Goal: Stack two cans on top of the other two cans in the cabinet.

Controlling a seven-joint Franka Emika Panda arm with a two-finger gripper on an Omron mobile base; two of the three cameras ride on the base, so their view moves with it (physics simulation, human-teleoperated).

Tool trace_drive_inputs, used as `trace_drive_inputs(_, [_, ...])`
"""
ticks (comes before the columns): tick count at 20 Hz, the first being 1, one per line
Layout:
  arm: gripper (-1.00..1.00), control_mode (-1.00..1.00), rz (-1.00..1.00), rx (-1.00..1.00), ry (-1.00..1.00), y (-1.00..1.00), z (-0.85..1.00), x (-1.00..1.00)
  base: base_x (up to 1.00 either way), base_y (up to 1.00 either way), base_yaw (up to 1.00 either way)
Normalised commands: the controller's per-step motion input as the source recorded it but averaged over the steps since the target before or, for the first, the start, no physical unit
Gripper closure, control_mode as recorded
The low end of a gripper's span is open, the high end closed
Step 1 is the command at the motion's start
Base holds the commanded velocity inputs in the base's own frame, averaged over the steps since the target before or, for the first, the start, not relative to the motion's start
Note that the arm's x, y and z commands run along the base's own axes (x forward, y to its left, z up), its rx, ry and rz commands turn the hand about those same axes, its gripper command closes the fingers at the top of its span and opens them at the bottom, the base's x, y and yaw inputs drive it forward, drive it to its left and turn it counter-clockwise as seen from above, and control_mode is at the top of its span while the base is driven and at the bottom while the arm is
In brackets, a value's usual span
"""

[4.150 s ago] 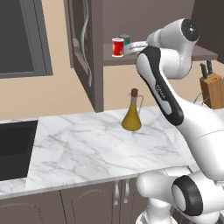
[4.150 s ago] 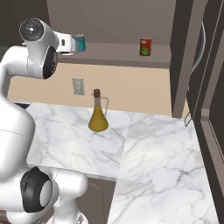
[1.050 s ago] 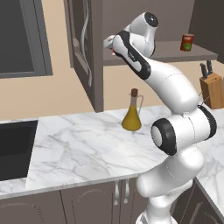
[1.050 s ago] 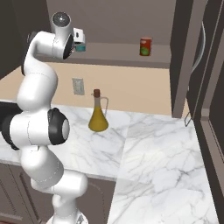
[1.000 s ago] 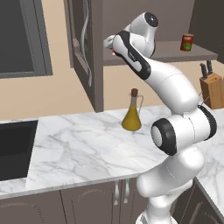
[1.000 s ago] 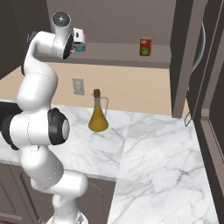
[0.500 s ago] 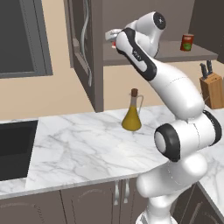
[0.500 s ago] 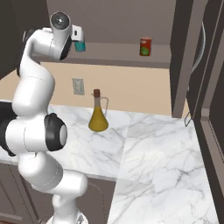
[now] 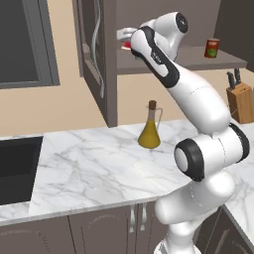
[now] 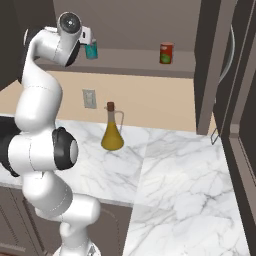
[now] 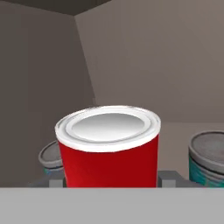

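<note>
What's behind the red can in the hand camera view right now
Behind the red can, two grey-topped teal cans peek out, one at its left and one at its right, before the cabinet's back wall. The red can covers whatever stands directly behind it.

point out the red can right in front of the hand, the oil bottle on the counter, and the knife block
red can (image 11: 108, 162), hand view, on its red side wall.
oil bottle (image 9: 149, 135), left base view, on its yellow belly.
knife block (image 9: 240, 102), left base view, on its wooden front face.

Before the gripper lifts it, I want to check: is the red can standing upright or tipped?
Upright: in the hand view the red can shows its silver top level.
</note>
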Motion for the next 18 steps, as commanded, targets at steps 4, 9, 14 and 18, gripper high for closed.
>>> trace_drive_inputs(4, [1.00, -1.00, 0.20, 0.00, 0.00, 0.22, 0.16, 0.00, 0.00, 0.00, 0.00])
trace_drive_inputs(9, [1.00, -1.00, 0.22, -0.04, -0.04, 0.15, 0.09, 0.01, 0.00, 0.00, 0.00])
trace_drive_inputs(14, [1.00, -1.00, 0.13, -0.06, -0.09, 0.12, 0.13, 0.00, 0.00, 0.00, 0.00])
trace_drive_inputs(18, [1.00, -1.00, 0.06, -0.03, -0.09, 0.19, 0.07, 0.00, 0.00, 0.00, 0.00])
